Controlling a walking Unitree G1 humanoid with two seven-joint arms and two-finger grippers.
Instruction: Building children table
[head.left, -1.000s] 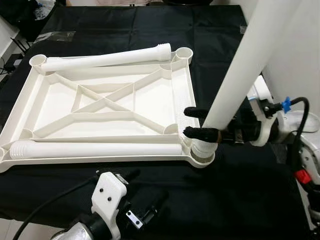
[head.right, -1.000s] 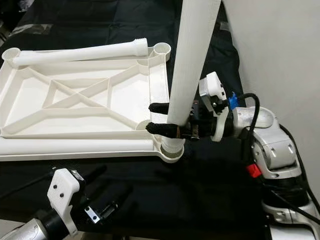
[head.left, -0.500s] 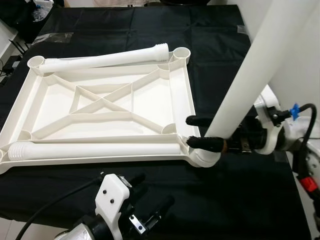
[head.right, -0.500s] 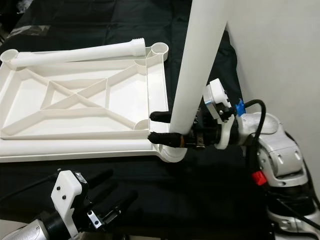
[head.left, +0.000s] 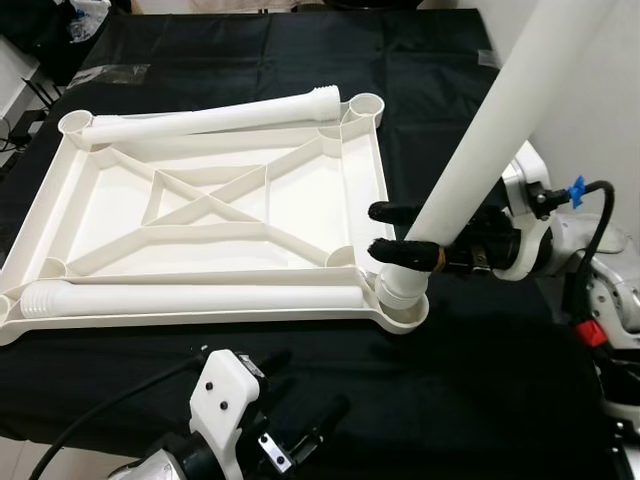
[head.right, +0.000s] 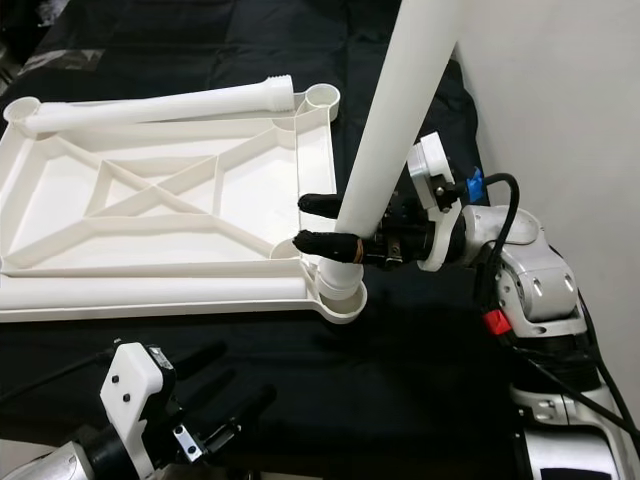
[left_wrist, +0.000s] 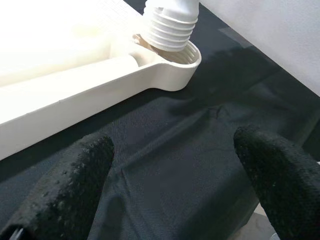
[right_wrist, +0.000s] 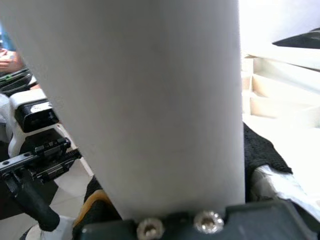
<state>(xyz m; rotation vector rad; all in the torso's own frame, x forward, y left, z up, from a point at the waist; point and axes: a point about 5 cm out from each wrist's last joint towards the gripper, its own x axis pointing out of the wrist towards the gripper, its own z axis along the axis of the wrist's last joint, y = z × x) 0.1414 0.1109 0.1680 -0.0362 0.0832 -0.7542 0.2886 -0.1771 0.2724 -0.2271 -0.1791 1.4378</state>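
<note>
While gripping leg (head.left: 500, 130): right arm (head.left: 560, 245) outstretched

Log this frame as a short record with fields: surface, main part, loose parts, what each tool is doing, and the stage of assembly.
surface: black cloth over the work area
main part: white tabletop lying underside up, ribs showing
loose parts: two white legs, one leg along the far edge, one along the near edge
right tool: shut on the upright leg, just above its threads
upright leg: tilted, threaded end in the near right corner socket, threads exposed
left tool: open, hovering over the cloth near that corner
stage: first leg not fully screwed in
</note>
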